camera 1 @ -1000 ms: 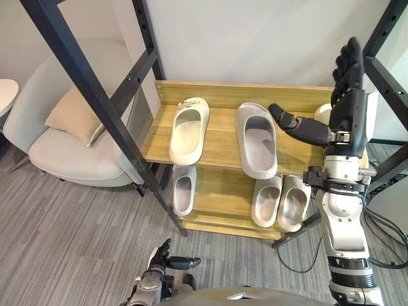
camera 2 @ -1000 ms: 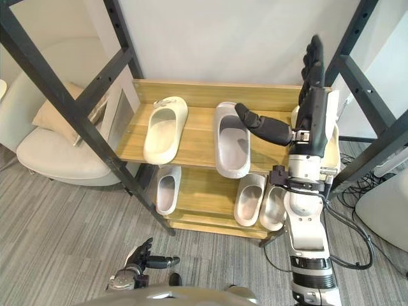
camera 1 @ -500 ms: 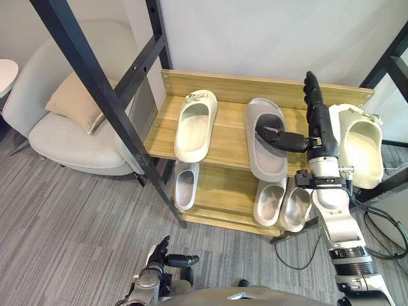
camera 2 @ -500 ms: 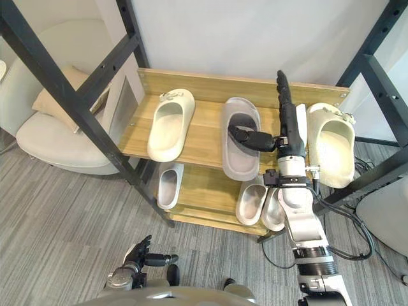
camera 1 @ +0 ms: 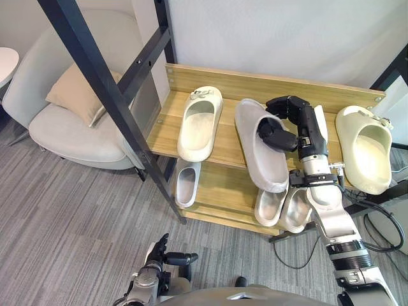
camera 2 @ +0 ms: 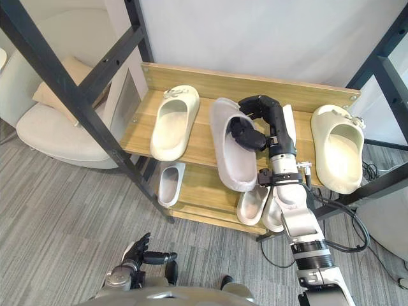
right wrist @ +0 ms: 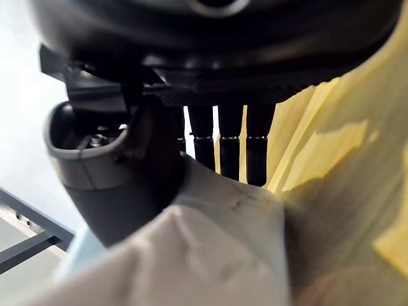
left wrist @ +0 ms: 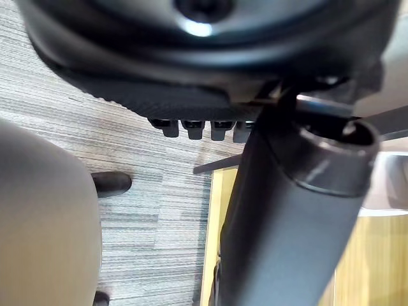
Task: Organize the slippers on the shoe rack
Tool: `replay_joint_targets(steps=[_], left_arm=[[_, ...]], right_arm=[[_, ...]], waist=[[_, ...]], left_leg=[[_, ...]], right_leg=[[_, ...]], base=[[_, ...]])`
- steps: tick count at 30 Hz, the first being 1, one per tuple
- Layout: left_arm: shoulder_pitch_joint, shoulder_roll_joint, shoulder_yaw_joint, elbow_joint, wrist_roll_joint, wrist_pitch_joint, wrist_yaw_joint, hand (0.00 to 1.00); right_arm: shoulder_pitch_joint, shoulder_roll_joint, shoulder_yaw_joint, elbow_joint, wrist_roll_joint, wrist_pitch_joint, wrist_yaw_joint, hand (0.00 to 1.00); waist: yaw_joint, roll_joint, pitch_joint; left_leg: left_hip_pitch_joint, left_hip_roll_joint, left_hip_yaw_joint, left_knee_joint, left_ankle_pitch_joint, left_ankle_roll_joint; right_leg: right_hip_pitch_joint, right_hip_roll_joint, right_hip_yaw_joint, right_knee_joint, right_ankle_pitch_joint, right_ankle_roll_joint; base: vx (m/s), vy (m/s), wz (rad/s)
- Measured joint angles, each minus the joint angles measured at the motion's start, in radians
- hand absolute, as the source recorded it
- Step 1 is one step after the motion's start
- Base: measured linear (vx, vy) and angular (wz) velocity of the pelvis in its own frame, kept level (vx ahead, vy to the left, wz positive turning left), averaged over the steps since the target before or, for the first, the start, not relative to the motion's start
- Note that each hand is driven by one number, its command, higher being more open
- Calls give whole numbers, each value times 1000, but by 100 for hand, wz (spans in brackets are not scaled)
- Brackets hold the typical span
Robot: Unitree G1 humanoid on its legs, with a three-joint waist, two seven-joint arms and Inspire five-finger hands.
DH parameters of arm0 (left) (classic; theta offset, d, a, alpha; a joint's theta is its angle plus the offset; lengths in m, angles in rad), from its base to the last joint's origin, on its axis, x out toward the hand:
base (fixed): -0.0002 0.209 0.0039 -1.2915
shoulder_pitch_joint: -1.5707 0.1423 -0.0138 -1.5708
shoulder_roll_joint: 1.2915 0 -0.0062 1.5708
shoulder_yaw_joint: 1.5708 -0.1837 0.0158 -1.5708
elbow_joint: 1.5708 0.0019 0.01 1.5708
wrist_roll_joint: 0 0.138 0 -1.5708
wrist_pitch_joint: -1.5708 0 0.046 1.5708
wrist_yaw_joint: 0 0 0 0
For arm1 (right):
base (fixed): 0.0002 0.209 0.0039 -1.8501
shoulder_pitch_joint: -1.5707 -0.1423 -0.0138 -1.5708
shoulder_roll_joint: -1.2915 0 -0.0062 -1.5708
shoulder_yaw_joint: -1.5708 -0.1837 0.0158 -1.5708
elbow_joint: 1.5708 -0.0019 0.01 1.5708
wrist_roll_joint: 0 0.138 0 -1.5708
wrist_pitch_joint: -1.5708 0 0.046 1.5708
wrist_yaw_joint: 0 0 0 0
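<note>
Grey slipper [camera 1: 264,162] lies on the top shelf of the rack [camera 1: 255,84]. In the left eye view the right hand [camera 1: 298,124] is curled over its upper band, fingers hooked on the far side and thumb pressed in at the mouth. The heel end, nearer than the hand, juts past the shelf's front edge; I cannot tell whether the sole is lifted. A cream slipper [camera 1: 201,121] sits to the hand's left and a second cream slipper [camera 1: 364,150] to its right, neither touched. The left hand [camera 1: 159,255] hangs low over the floor [camera 1: 76,210], well apart from the rack, fingers relaxed and empty.

The right eye view shows the same grip, the band pinched between thumb and fingers. The lower slippers [camera 2: 167,183] rest on the shelf beneath the hand.

In the left wrist view the left hand's fingers [left wrist: 197,129] hold nothing, with floor beyond them.

In the right wrist view the fingers [right wrist: 229,150] reach over the pale band while the thumb [right wrist: 108,178] closes on it from the other side, with shelf wood just beside.

The grey slipper looks like moulded foam: probably light, a little springy, matte enough not to slip, and not fragile. The band is the natural hold. Taken near its middle, the long sole should hang balanced; taken off-centre, it would likely swing.
</note>
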Motion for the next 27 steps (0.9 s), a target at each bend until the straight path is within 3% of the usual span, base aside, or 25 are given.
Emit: replay_joint_targets(steps=[10, 16, 20, 25, 27], left_arm=[[-1, 1, 0, 0, 1, 0, -2, 100], [0, -2, 0, 0, 10, 2, -2, 100], [1, -5, -1, 1, 18, 2, -2, 100], [5, -12, -13, 2, 18, 2, -2, 100], [6, -16, -17, 3, 18, 2, -3, 100]], right_arm=[[19, 0, 2, -59, -3, 1, 28, 0], [32, 3, -18, -277, -3, -5, 28, 0], [32, 52, -70, -405, 5, -50, 28, 0], [32, 123, -28, -468, 176, -91, 75, 0], [35, 150, 52, -474, 278, -98, 123, 0]], waist=[[-3, -1, 1], [-14, 5, 2], [-17, 11, -2], [-18, 27, -8], [-18, 36, -13]], left_leg=[[1, 1, -1, 0, 0, 0], [21, 3, 10, -10, -1, -1], [26, 1, 15, -10, -1, -1], [44, 1, 22, -10, 0, 0], [47, 1, 24, -10, 0, 0]], right_leg=[[0, -1, 2, 1, 1, 1], [7, -1, 14, 7, 1, 1], [7, -3, 18, 11, 1, 1], [23, -5, 22, 10, 0, 0], [23, -5, 25, 11, 0, 0]], base=[[0, 0, 0], [-3, 2, -6], [-11, 4, -2], [-34, 3, -4], [-38, -2, -4]])
